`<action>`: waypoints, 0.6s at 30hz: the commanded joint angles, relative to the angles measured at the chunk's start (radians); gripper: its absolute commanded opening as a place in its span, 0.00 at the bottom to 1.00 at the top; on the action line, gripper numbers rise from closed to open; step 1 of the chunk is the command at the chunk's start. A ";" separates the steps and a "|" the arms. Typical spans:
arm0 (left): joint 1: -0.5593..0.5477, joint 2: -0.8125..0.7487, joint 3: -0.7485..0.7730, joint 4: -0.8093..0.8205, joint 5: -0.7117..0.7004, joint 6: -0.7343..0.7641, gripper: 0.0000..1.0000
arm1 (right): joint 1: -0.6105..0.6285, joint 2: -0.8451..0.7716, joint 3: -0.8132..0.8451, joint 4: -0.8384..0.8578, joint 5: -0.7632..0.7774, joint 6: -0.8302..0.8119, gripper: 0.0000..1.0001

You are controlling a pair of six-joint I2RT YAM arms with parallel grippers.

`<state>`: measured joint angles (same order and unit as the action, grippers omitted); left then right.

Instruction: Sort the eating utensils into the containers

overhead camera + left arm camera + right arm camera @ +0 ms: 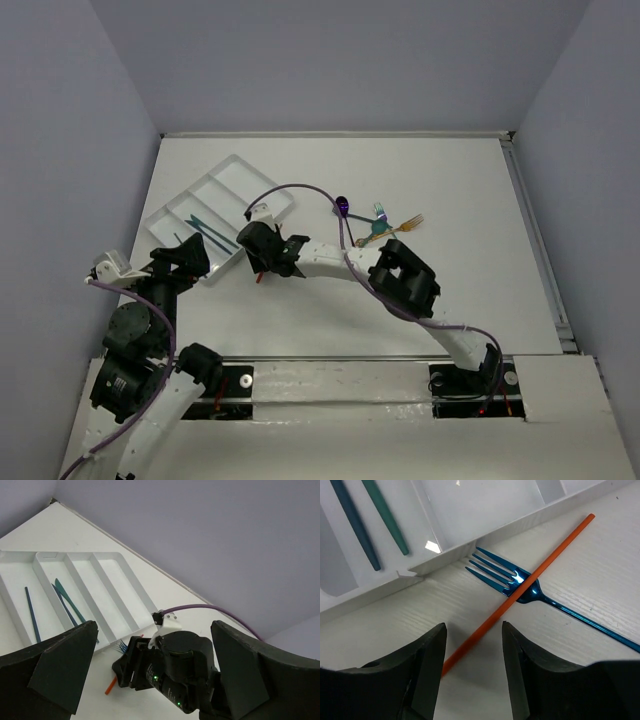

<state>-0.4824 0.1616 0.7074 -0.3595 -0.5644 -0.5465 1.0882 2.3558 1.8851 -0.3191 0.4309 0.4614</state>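
**Right gripper** (473, 626): jaws moderately apart and holding nothing. It is poised over the tabletop (300, 325), just outside the near wall of the tray (530, 521).

**Objects at the gripper:** two utensils lie crossed directly below it, neither in a compartment.
- The orange utensil (540, 567) runs diagonally. Its near end passes between the jaws and its far end points up and right along the tray wall. Its working end cannot be made out.
- The blue fork (520, 582) lies underneath, crossed at its neck. Its tines come close to the tray wall and its handle trails off to the right of the wrist view.

**Judgement:** the right arm is plainly the nearer, and the orange utensil is the natural pick because it lies on top. Its long axis sits oblique to the jaws' closing line, so a small wrist turn would square the grasp.

**Obstructions:** the tray wall is close beside the work. Taking the fork first would disturb the orange utensil.

**Left gripper** (154, 630): spread wide, empty, and standing off by the tray.

**Elsewhere:** a navy utensil (355, 522) and a teal utensil (385, 515) lie side by side in one compartment. Another dark blue utensil lies in a different compartment, and the remaining utensils (375, 225) are clustered well apart from the tray.
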 commanded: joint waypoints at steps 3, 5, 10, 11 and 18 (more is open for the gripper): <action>-0.001 0.004 0.003 0.053 0.015 0.022 0.99 | 0.009 0.007 0.020 -0.052 0.049 0.040 0.45; -0.001 0.004 0.003 0.053 0.014 0.022 0.99 | 0.009 -0.004 -0.010 -0.052 0.068 0.051 0.39; -0.001 0.007 0.001 0.057 0.021 0.025 0.99 | 0.009 -0.023 -0.050 -0.058 0.112 0.086 0.32; -0.001 0.006 0.001 0.057 0.023 0.026 0.99 | 0.009 -0.024 -0.050 -0.066 0.135 0.094 0.30; -0.001 0.013 0.001 0.059 0.027 0.026 0.99 | -0.001 -0.039 -0.075 -0.130 0.284 0.132 0.09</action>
<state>-0.4824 0.1616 0.7074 -0.3515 -0.5495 -0.5350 1.0885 2.3459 1.8366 -0.3668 0.5869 0.5518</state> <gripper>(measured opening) 0.989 0.148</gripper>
